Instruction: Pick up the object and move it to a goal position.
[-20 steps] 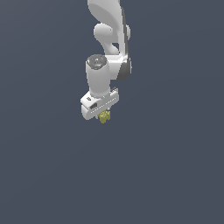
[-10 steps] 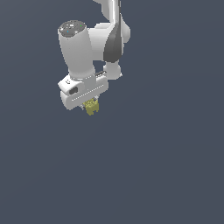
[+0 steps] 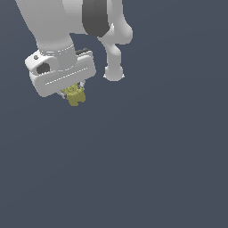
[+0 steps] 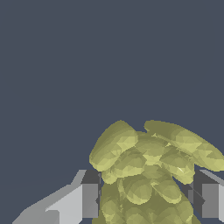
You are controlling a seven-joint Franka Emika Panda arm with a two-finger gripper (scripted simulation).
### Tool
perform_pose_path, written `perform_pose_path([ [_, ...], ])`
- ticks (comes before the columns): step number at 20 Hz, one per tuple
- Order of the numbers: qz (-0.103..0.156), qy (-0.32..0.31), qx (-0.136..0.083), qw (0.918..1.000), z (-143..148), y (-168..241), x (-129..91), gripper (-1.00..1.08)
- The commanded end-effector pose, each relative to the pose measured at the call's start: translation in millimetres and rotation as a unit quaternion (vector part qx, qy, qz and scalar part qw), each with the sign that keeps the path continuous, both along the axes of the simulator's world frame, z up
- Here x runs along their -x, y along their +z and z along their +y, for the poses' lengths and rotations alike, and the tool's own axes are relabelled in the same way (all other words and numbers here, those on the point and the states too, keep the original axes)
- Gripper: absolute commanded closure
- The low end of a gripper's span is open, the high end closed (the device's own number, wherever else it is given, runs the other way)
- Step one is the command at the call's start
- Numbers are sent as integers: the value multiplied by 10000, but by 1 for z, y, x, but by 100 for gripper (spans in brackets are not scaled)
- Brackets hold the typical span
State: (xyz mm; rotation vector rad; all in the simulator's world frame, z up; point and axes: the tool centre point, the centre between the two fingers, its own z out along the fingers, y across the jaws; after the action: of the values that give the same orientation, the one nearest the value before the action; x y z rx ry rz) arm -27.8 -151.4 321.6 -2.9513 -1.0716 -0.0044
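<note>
The object (image 3: 74, 95) is a small olive-yellow lumpy block with bumpy ridges. It hangs just under the white gripper head in the exterior view's upper left. My gripper (image 3: 72, 92) is shut on it, held well above the dark floor. In the wrist view the object (image 4: 151, 170) fills the space between the two grey fingers (image 4: 89, 199), which press on its sides. The fingertips show on either side of the object in the exterior view.
The white arm (image 3: 67, 22) with a dark joint band reaches in from the exterior view's top. A plain dark grey-blue surface (image 3: 156, 169) lies all around. No other objects or markers show.
The arm has carried the object towards the exterior view's left and closer to the camera, so it looks much larger. The gripper has stayed shut on the object.
</note>
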Motion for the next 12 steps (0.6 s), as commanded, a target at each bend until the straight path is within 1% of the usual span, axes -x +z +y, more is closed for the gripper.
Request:
perform_pose_path([
  [1, 5, 3, -1, 10000, -11, 21, -4, 108],
  [12, 8, -1, 8, 10000, -50, 92, -21, 108],
])
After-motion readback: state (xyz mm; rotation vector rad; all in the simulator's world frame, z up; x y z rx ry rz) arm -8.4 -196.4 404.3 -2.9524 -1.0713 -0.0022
